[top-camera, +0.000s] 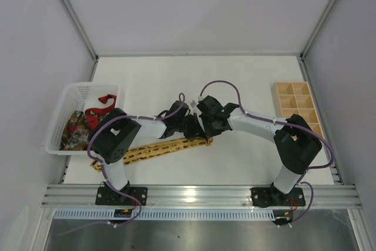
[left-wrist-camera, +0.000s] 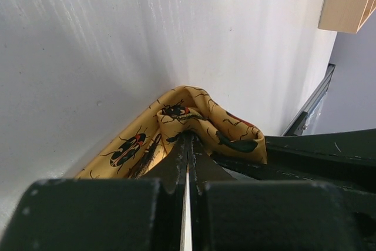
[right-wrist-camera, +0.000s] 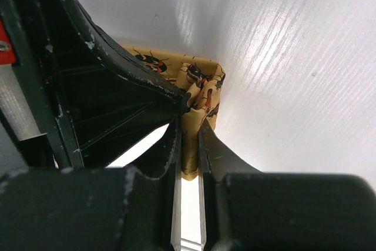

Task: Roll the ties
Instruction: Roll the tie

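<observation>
The yellow tie [top-camera: 164,148] is laid slantwise on the counter [top-camera: 247,86], its far end folded over at mid-counter. That fold is pinched by the left jaws, clenched almost shut on it, and is gripped from the other side by the right jaws. The red tie [top-camera: 106,100] and the patterned tie [top-camera: 75,129] are contained in the basket [top-camera: 82,89] at the left

yellow-gold tie [left-wrist-camera: 235,132]: black-and-red beetle print | red tie [top-camera: 104,99]: plain | basket [top-camera: 82,84]: white mesh | cables [top-camera: 226,83]: purple | table [top-camera: 235,74]: white

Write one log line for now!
yellow beetle-print tie: end folded | left jaws: shut on it | right jaws: shut on it
</observation>
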Available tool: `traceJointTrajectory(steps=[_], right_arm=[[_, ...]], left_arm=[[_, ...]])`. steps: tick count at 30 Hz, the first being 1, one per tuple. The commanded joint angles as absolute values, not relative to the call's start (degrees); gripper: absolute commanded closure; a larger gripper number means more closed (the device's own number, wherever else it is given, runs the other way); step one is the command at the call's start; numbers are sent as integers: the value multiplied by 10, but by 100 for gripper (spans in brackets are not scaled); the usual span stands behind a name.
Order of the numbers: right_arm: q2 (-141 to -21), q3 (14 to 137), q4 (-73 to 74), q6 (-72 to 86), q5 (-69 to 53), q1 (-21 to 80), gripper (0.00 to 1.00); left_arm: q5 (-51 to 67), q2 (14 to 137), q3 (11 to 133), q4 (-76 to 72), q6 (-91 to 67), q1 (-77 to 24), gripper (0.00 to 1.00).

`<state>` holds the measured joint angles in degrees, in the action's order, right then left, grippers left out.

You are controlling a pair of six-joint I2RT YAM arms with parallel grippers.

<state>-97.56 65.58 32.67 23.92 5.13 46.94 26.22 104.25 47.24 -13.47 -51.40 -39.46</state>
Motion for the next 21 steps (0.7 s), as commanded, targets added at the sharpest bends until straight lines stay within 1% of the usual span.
traceJointTrajectory(steps=[1, 14, 21], right_arm=[[-942, 661, 287, 252, 13, 471, 100], [-918, 642, 293, 248, 22, 459, 100], [-915, 634, 280, 251, 7, 458, 100]], left_arm=[[251, 1039, 486, -129, -496, -398, 100], [235, 1020, 489, -102, -479, -398, 100], [229, 1018, 484, -98, -476, -398, 100]])
